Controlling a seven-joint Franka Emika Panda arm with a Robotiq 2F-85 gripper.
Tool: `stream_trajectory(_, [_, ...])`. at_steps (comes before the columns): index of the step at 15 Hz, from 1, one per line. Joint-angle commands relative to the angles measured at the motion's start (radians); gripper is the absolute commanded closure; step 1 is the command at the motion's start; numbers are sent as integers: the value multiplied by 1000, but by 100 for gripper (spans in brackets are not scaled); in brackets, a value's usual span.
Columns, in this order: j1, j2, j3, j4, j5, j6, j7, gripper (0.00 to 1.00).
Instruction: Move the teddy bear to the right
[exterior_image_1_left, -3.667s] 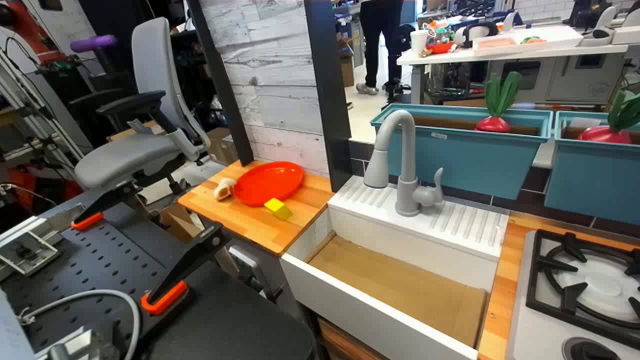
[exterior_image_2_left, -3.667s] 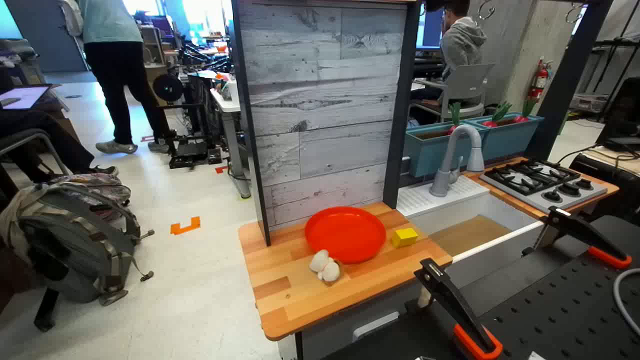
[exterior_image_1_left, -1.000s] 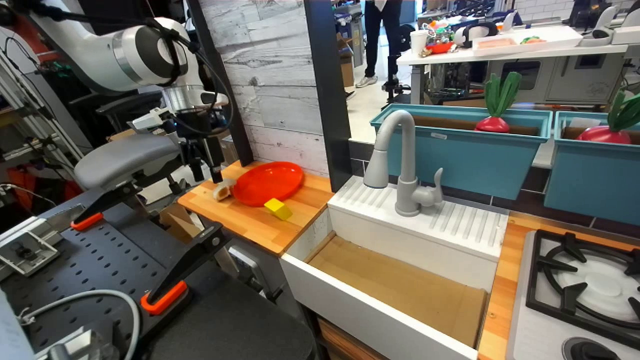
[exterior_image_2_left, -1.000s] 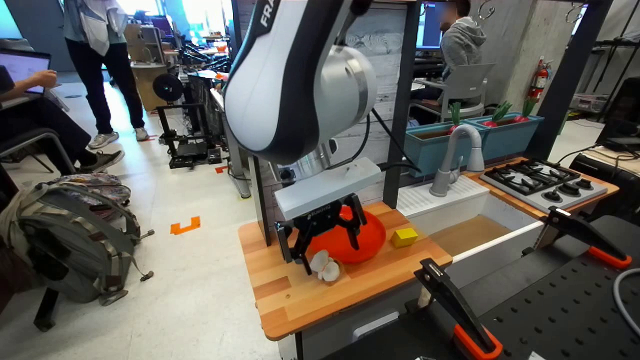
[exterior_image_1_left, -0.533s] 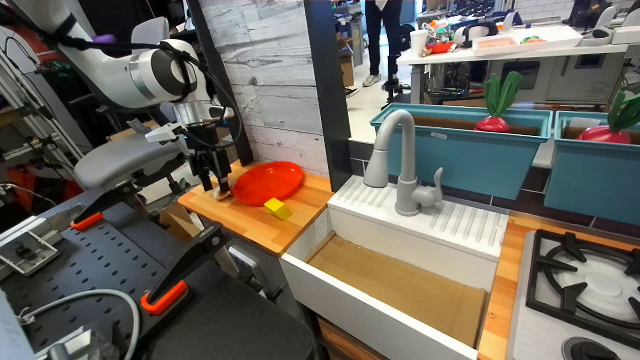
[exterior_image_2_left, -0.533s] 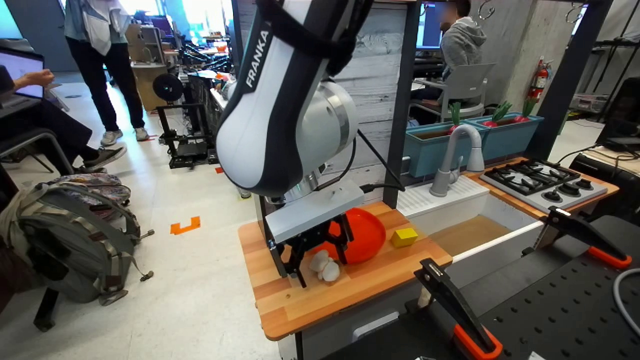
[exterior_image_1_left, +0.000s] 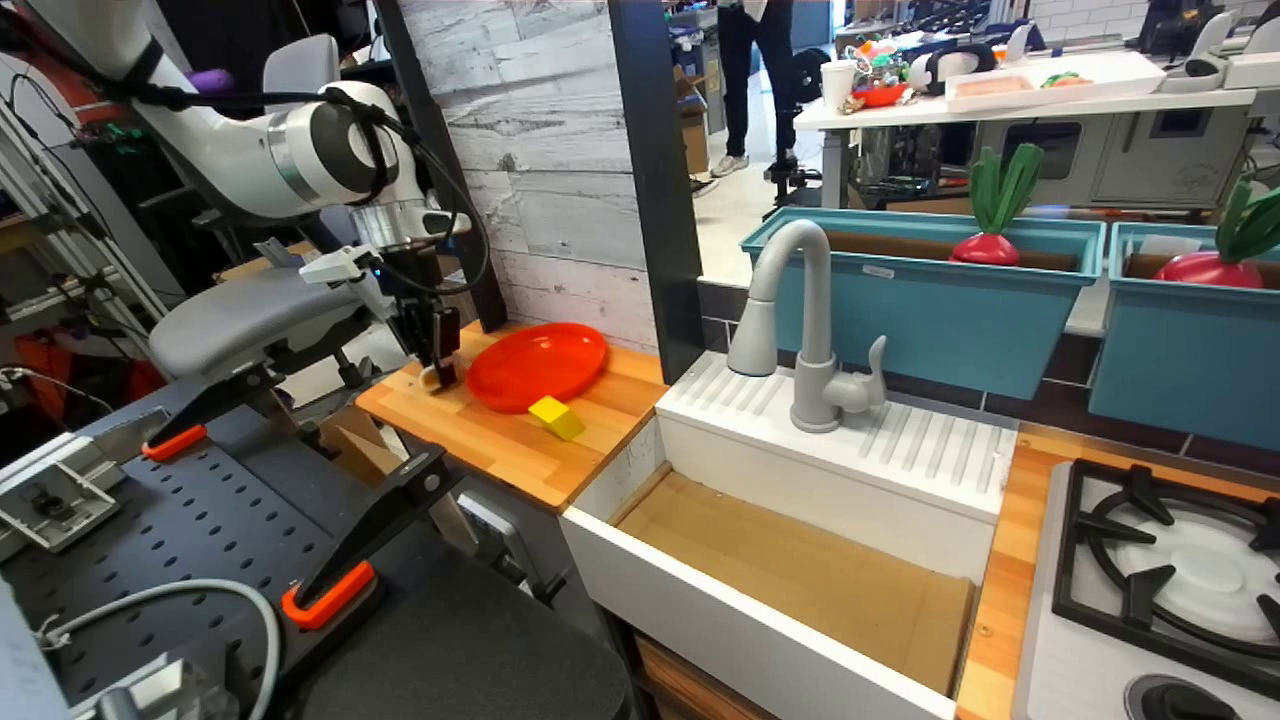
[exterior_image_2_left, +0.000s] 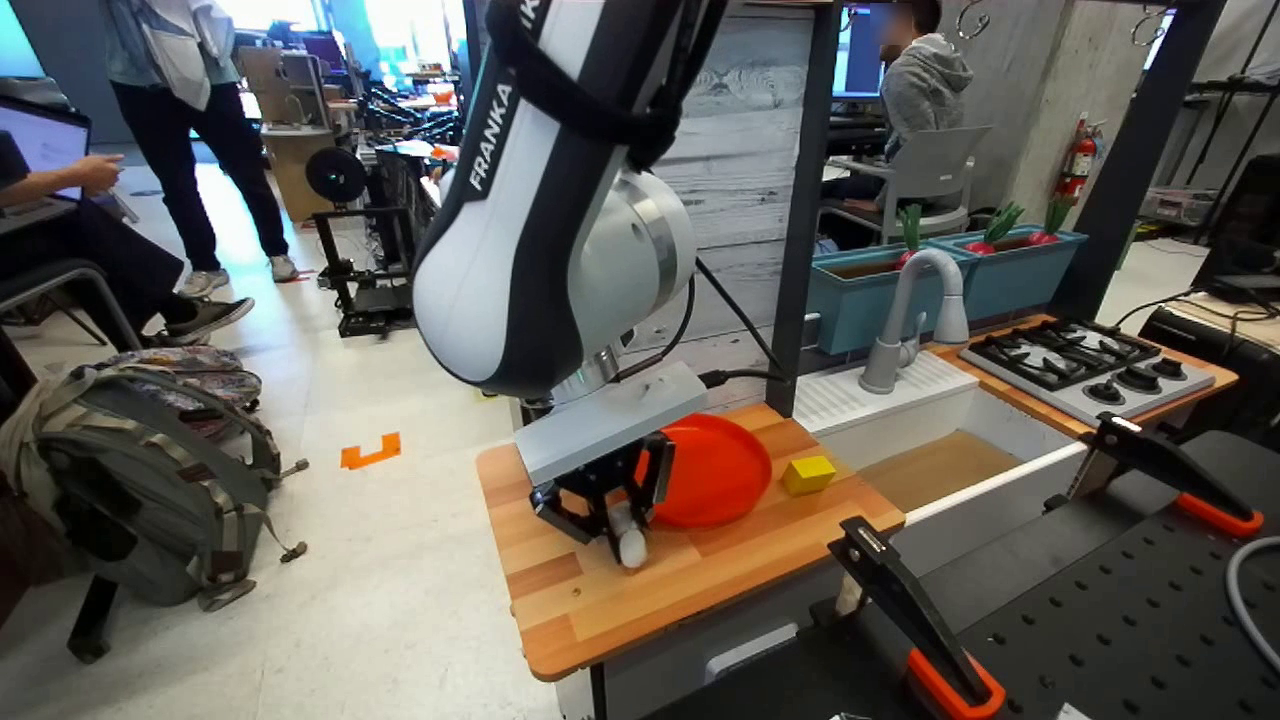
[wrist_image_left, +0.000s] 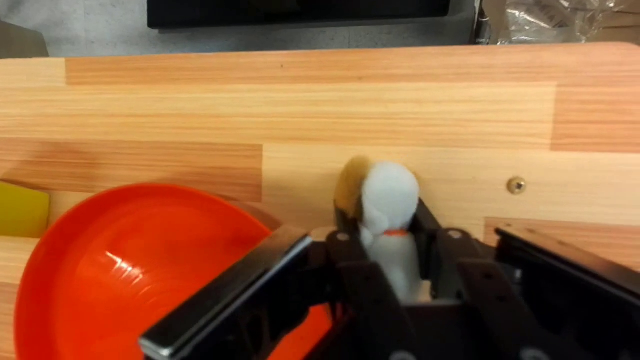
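Note:
The small whitish-beige teddy bear (wrist_image_left: 390, 195) sits pinched between the fingers of my gripper (wrist_image_left: 383, 217) in the wrist view. One black finger presses on each side of its body, and a tan part shows past the left finger. In an exterior view the bear's rounded end (exterior_image_2_left: 632, 548) pokes out from the fingers, low at the wooden counter. Elsewhere, in an exterior view, only a bit of the bear (exterior_image_1_left: 430, 380) shows under the fingertips. Whether it still touches the wood I cannot tell.
A red-orange bowl (exterior_image_2_left: 710, 470) stands right beside the gripper on the wooden counter (exterior_image_2_left: 580, 625). Past the bowl is a yellow block (exterior_image_2_left: 808, 475). A grey-white wall panel (exterior_image_1_left: 560, 160) rises behind, and the sink (exterior_image_1_left: 760, 640) with its faucet (exterior_image_1_left: 815, 330) adjoins the counter.
The arm has come into view and lowered to the counter over these frames. Since half a second ago the fingers have drawn together on the bear, which has turned and shifted slightly away from the bowl.

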Motion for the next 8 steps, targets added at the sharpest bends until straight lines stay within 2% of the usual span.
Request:
stream_trajectory(1, [15,-28,-5,-7,40,-29,-27,99])
stream_trajectory(8, [39,-186,-14,-149,27,17,-3,96])
